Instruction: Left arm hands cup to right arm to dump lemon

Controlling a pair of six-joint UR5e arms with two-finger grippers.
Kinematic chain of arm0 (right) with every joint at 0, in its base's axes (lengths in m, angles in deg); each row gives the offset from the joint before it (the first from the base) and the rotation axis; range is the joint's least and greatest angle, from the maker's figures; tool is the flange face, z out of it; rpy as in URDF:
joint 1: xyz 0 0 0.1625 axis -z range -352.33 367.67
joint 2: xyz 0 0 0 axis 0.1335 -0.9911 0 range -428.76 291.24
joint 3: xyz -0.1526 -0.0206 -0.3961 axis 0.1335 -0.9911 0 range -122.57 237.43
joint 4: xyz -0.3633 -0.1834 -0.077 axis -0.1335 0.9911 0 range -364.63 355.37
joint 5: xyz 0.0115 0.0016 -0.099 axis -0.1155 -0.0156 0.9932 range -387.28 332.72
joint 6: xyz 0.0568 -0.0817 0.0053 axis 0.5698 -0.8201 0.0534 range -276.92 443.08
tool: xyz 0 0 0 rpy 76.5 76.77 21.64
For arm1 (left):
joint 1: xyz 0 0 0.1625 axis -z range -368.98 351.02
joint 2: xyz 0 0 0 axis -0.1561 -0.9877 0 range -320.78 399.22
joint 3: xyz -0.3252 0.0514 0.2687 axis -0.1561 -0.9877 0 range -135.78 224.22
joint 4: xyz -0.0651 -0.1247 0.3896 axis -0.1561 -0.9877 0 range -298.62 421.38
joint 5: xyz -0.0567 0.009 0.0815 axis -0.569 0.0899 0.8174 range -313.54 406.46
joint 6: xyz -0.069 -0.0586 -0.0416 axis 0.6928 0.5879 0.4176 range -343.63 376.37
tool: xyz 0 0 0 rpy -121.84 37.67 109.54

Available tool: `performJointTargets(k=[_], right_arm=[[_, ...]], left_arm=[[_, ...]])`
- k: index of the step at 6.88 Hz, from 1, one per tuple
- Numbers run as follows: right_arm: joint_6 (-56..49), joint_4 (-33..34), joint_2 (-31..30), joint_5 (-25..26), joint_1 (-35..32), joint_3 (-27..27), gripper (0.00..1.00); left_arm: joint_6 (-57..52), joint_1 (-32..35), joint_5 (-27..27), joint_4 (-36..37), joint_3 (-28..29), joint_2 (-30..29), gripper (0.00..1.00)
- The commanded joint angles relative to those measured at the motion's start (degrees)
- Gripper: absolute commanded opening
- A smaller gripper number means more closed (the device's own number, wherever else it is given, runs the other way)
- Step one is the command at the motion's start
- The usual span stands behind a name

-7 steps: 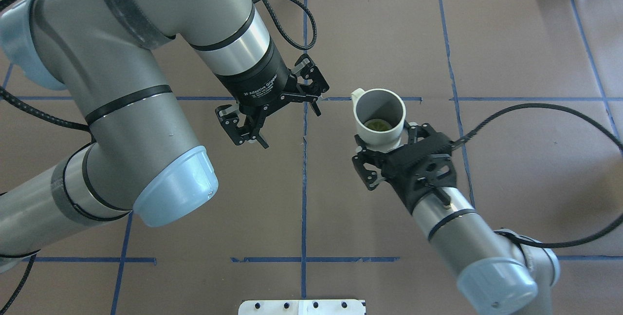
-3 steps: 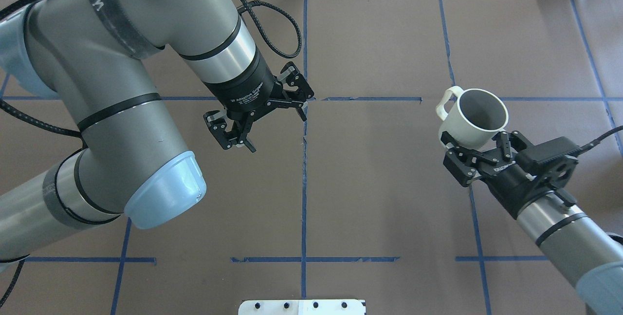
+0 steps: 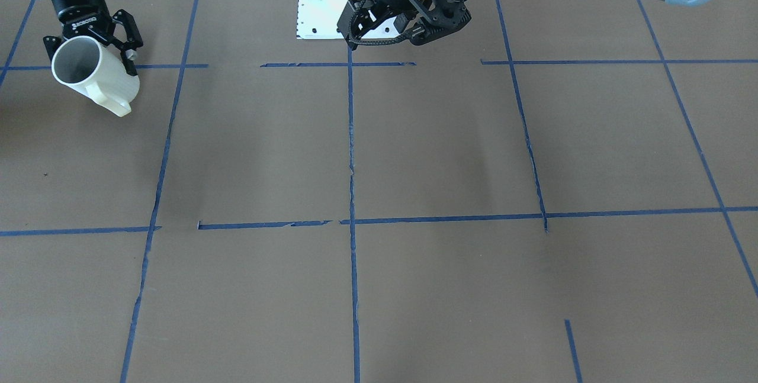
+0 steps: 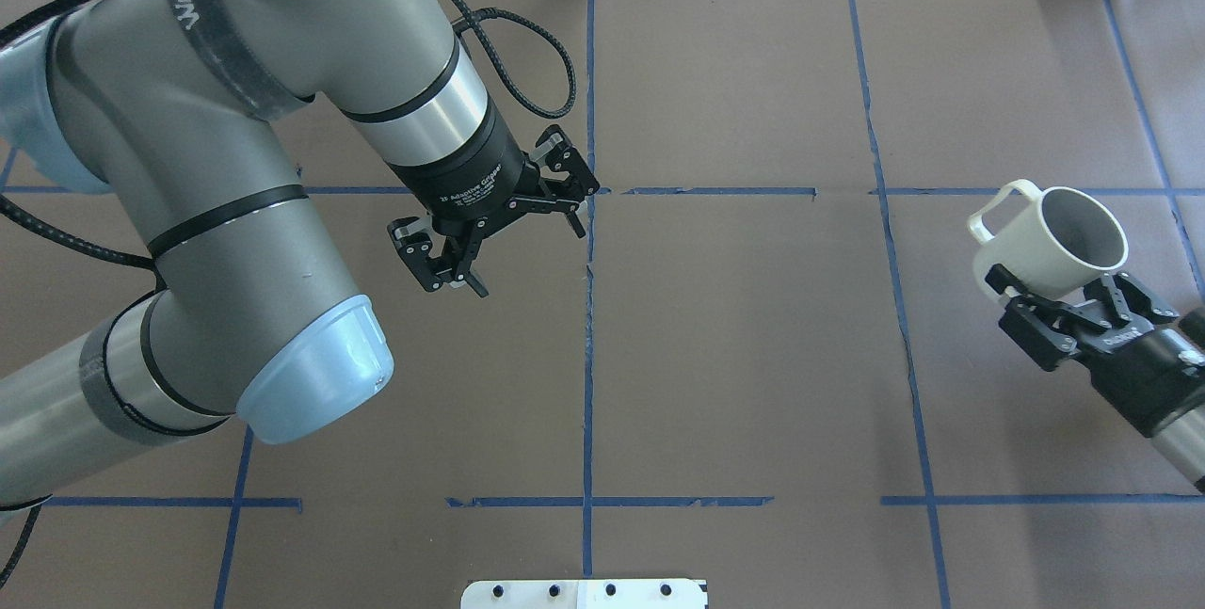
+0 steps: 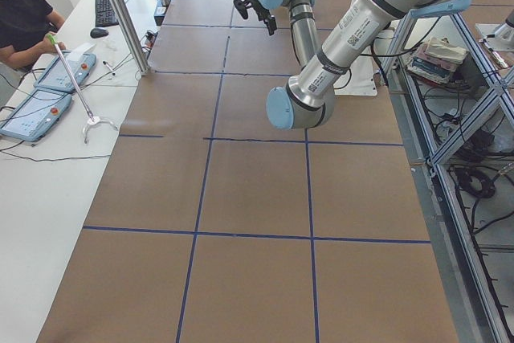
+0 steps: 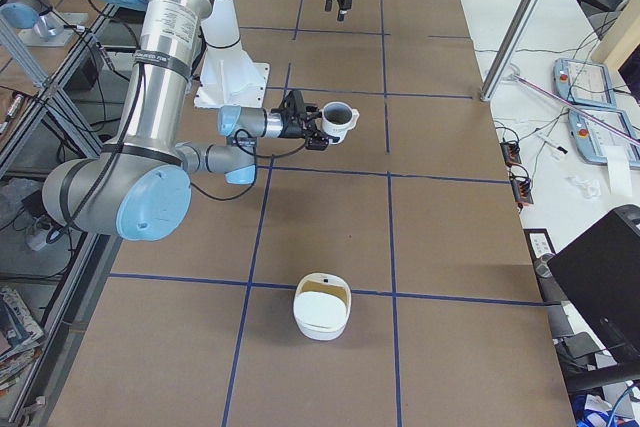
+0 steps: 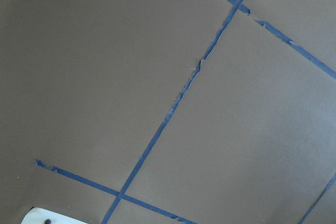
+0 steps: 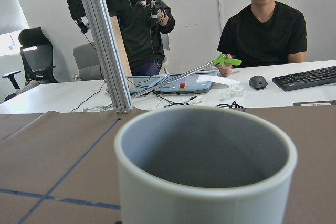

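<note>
The cream-white cup is held off the table at the right side, tilted, with its mouth turned away from the robot and its handle to the left. My right gripper is shut on the cup's lower body. This also shows in the front-facing view, with the gripper above the cup. In the right wrist view the cup's grey inside shows no lemon. The lemon shows in no view. My left gripper is open and empty, hovering left of the table's centre line.
A white lidded container stands on the table in front of the cup in the exterior right view. The robot's white base plate is at the near edge. Blue tape lines cross the brown table. Operators sit at the far desk.
The right gripper has carried the cup from the table's centre far to the right and tilted it. The lemon, seen inside a second ago, no longer shows. The left gripper has drawn back slightly.
</note>
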Motion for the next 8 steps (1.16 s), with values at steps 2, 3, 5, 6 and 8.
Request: performJointTargets(k=[2, 3, 5, 6, 8], right_arm=[[4.89, -23.88, -4.34, -0.68, -0.11, -15.28, 0.00], [6.12, -30.77, -7.92, -2.07, -0.11, -18.17, 0.00], [13.70, -47.12, -8.93, -4.10, -0.11, -31.76, 0.00], [20.82, -53.54, -8.84, -6.02, -0.11, -37.65, 0.00], [31.72, -60.26, -8.14, -6.04, -0.28, -40.96, 0.00]], left_arm=[[0.10, -0.11, 0.09, -0.02, -0.07, 0.22, 1.00], [0.19, -0.11, 0.18, -0.02, -0.07, 0.22, 1.00], [0.10, -0.46, 2.18, -0.10, -0.07, 0.13, 1.00], [0.19, -0.55, 2.46, -0.11, -0.07, 0.04, 1.00], [0.19, -0.55, 2.55, -0.11, -0.07, 0.04, 1.00]])
